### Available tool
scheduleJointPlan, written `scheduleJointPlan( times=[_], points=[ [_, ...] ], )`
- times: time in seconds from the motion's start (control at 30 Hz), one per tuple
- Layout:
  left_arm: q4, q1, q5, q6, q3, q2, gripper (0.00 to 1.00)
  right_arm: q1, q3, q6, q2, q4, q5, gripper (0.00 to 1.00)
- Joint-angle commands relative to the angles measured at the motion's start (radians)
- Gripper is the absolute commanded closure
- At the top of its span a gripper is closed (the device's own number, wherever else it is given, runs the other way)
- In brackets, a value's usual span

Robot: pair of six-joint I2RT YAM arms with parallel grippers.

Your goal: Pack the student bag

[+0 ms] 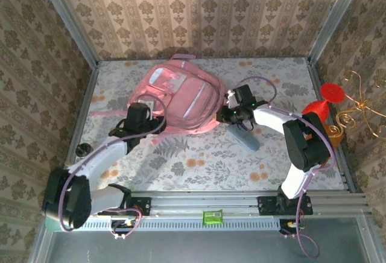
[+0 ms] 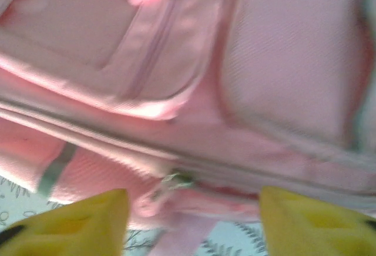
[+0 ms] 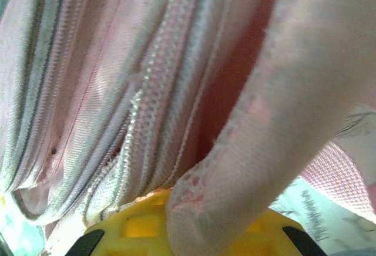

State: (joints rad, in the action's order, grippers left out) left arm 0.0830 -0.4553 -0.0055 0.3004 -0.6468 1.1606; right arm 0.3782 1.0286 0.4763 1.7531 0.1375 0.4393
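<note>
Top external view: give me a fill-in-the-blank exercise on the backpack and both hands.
1. The backpack is ___ in colour.
2. The left hand stands ___, gripping nothing.
3. The right hand is shut on the backpack's ___ edge, seen from above.
Missing: pink; open; right.

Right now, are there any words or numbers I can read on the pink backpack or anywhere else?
No text can be read.
White patches on the student bag: any print is too small to read.
Green tag on the front rail: too small to read.
</note>
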Motion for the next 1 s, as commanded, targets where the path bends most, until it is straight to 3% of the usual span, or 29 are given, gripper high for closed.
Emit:
scheduleJointPlan(
  times=[0.0,0.23,0.53,0.77,0.97],
  points=[
    [-0.023,-0.091,-0.083,-0.043,-0.05,-0.012,0.28,0.079,-0.018,0.036,-0.047,-0.061,0.019,0.97],
    [0.058,-0.243,-0.088,-0.161,-0.259,0.24,0.19,0.145,-0.046,0.085,-0.035,-0.132,0.026,0.88],
    [0.141,-0.259,-0.131,-0.216,-0.447,0.505,0.21,0.143,-0.115,0.049,-0.118,-0.088,-0.067,0.65],
    [0.188,-0.259,-0.199,-0.208,-0.524,0.609,0.57,0.143,-0.164,0.007,-0.207,-0.045,-0.117,0.49],
    [0.173,-0.243,-0.127,-0.205,-0.503,0.544,0.94,0.146,-0.145,-0.14,-0.35,0.193,-0.407,0.27]
  ],
)
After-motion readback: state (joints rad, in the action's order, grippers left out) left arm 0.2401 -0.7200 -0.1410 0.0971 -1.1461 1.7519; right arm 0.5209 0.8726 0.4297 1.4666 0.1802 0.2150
